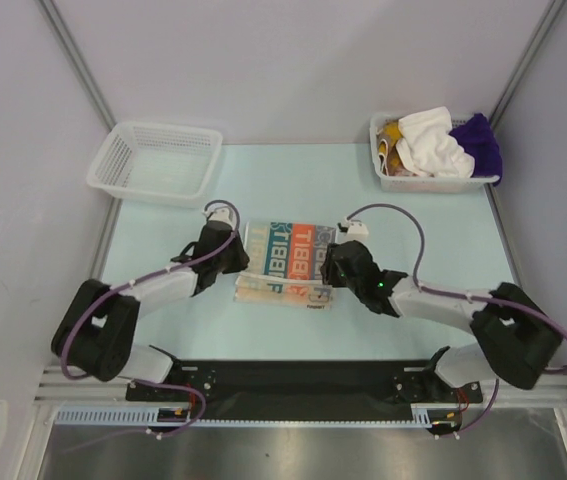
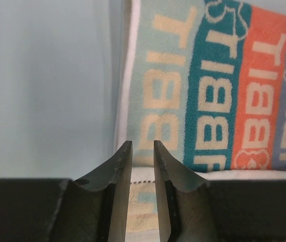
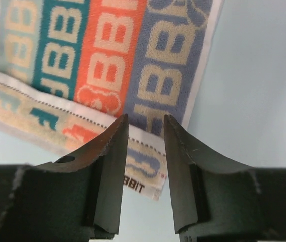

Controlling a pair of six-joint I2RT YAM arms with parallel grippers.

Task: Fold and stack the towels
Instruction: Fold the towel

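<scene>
Pale-blue table [image 1: 293, 180]: one printed towel [image 1: 288, 262], folded, at centre. My left gripper [image 2: 143, 143], narrowly parted, and right gripper [image 3: 145, 118], wider, sit at its side edges, holding nothing. Remaining towels [image 1: 433, 145] heaped in far-right-corner basket [image 1: 433, 185]; most work outstanding.

L arm [image 1: 163, 285], R arm [image 1: 433, 300] bent inward; L jaws barely parted, R jaws wider.

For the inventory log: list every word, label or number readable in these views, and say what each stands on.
"BBIT": large letters repeated along each colour stripe of the printed towel; the rest of the word is cut off.
"BBIT": small black print on its near hem, with the start hidden.
Letters on the folded lower layer: fragments only, unreadable.
No other text is visible.
</scene>
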